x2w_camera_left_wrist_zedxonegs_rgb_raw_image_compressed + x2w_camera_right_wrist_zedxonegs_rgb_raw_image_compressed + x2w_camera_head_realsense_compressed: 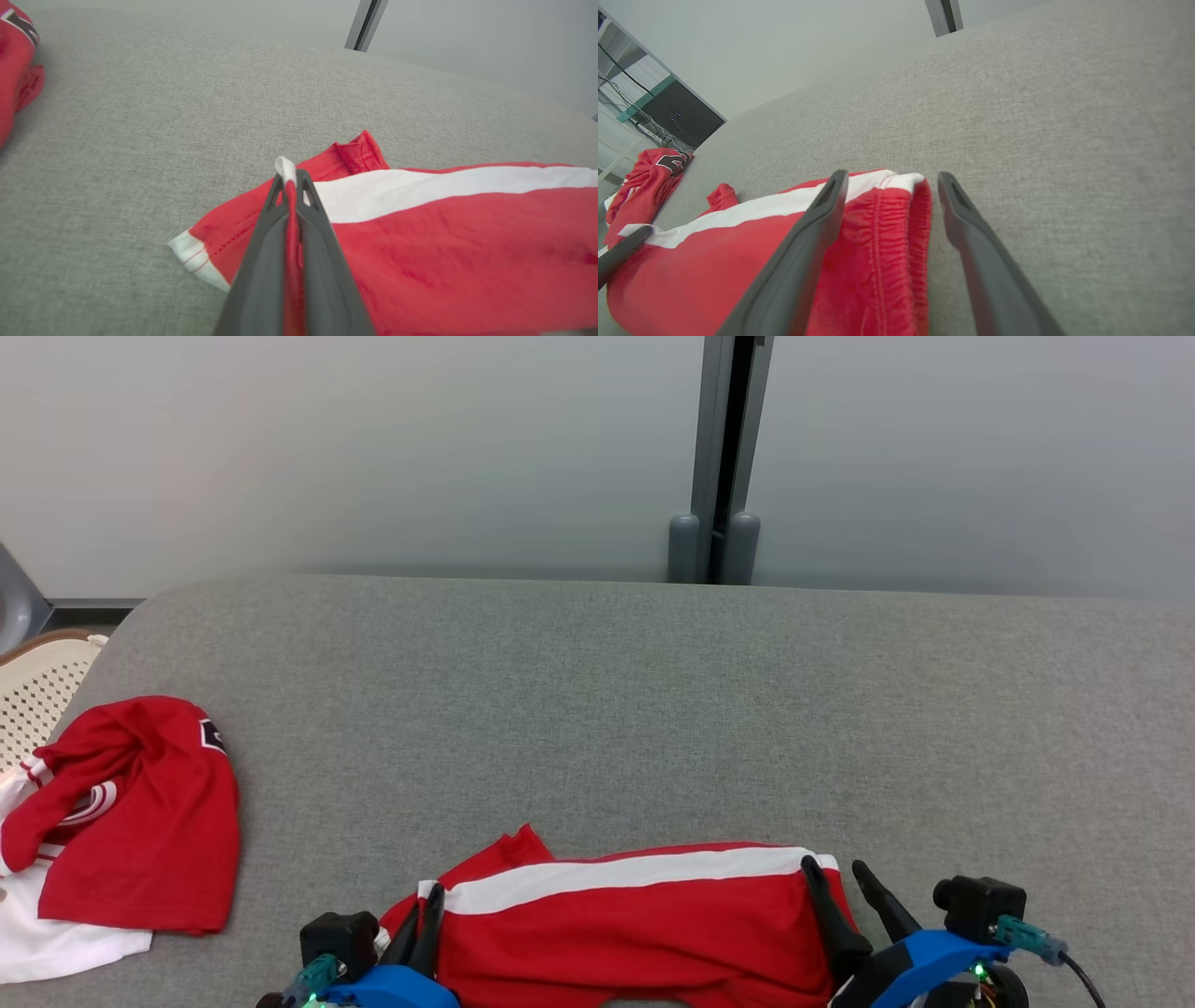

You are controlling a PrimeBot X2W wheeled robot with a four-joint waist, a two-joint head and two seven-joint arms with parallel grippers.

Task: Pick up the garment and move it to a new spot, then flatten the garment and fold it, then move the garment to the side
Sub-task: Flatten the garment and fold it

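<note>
The garment (644,919), red shorts with a white side stripe, lies folded lengthwise at the near edge of the grey table (616,709). My left gripper (425,905) is shut on the hem end of the shorts (420,242), red cloth pinched between its fingers (261,261). My right gripper (836,877) is open at the elastic waistband end (896,233), one finger (808,242) resting on the cloth, the other (971,233) just off it over bare table.
A second red and white garment (121,821) lies crumpled at the table's left edge, also seen as a red jersey (649,177). A perforated cream basket (37,681) stands beyond it. A wall with a grey post (719,457) backs the table.
</note>
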